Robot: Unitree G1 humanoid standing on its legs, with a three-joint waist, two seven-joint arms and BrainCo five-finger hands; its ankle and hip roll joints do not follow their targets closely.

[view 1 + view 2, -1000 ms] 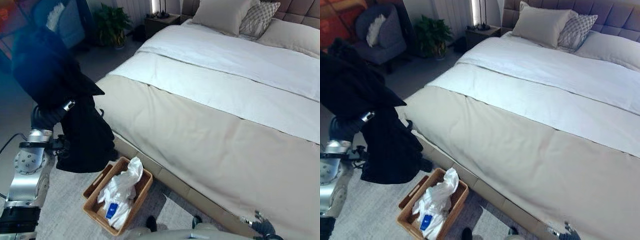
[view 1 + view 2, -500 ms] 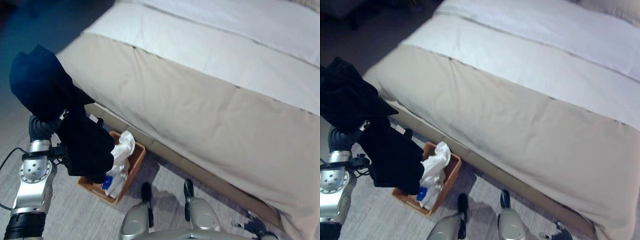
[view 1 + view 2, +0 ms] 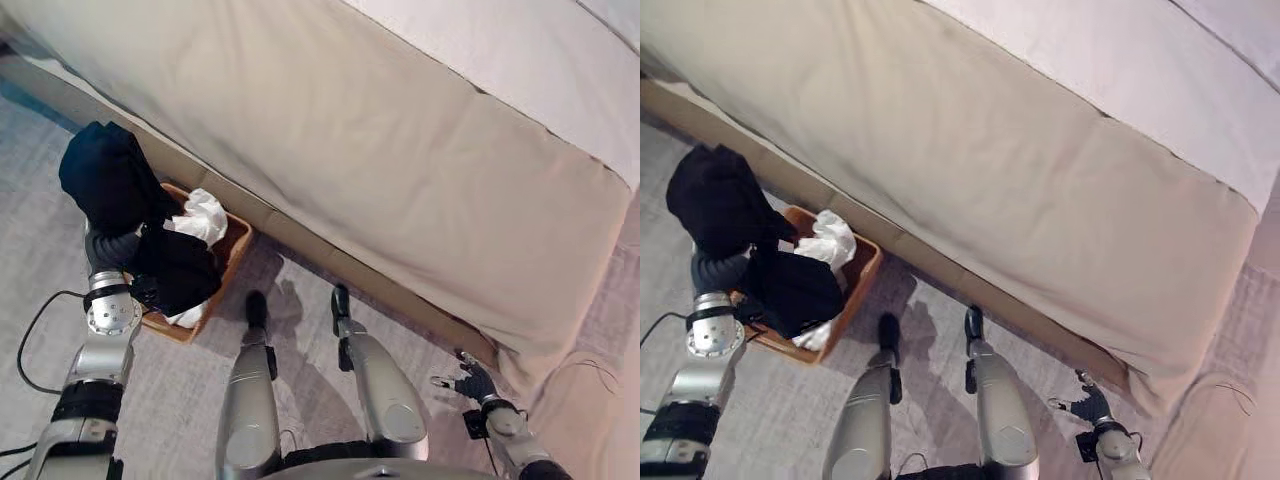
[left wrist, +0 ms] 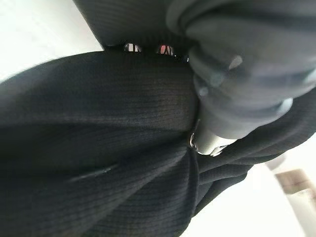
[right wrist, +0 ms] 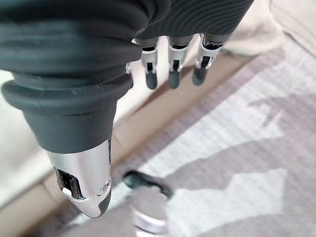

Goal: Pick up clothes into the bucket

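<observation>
1. Beside the bed (image 3: 400, 140), on the grey carpet (image 3: 180, 400), a brown woven basket (image 3: 236, 240) is sitting close against the bed base.
2. My left hand (image 4: 232, 98) is wrapped in a black garment (image 3: 110, 185); the cloth is bunching over the hand and hanging down above the basket. In the left wrist view the dark fabric is covering the fingers, so I cannot tell how they are set.
3. The upper bundle of the black garment is standing above my left wrist, over the carpet just beside the basket's outer edge; the lower fold (image 3: 795, 290) is hanging over the basket.
4. White clothing (image 3: 203, 215) is lying in the basket's far end, below the black garment; a bit of white (image 3: 188, 317) is also peeking out below the dark fold at the near rim.
5. My right hand (image 3: 472, 382) is hanging low by the corner of the bed, over the carpet, well apart from the basket. In the right wrist view its fingers (image 5: 172, 74) are relaxed and nearly straight, holding nothing.
</observation>
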